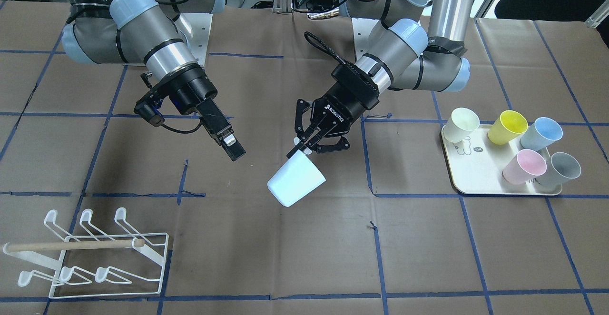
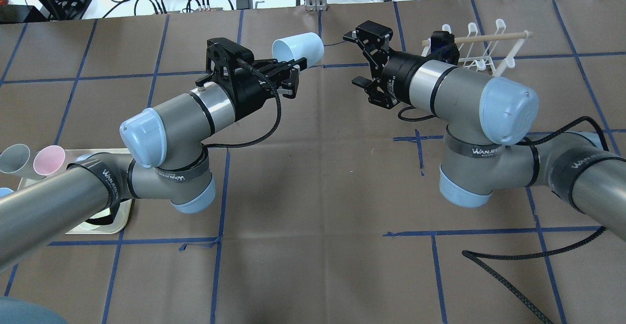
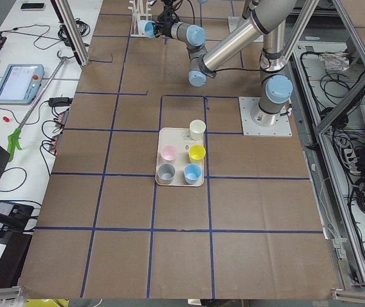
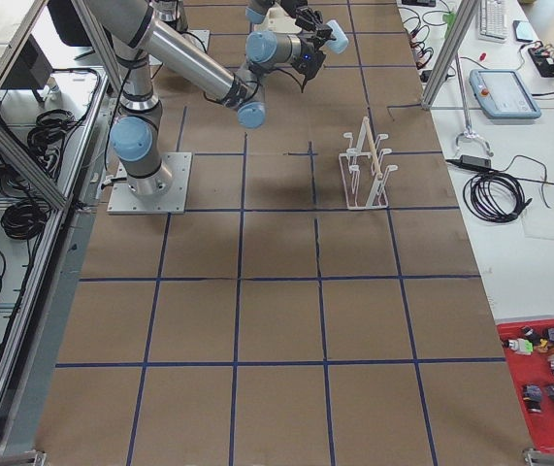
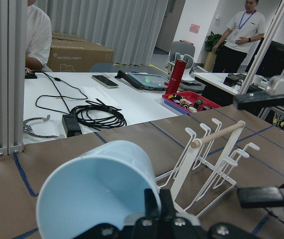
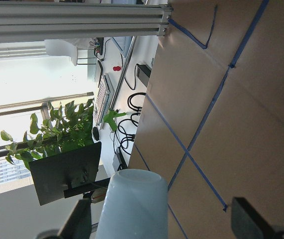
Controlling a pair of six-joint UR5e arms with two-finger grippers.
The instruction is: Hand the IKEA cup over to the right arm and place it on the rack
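The pale blue IKEA cup hangs tilted above the middle of the table. My left gripper is shut on its rim, and the left wrist view shows one finger inside the cup. My right gripper is open, a short gap to the side of the cup, with nothing between its fingers. In the right wrist view the cup sits low between the spread fingers. The white wire rack with a wooden dowel stands at the table's far edge on the right arm's side, and no cup hangs on it.
A cream tray on the left arm's side holds cream, yellow, blue, pink and grey cups. A loose black cable lies near the right arm's base. People stand beyond the table in the left wrist view.
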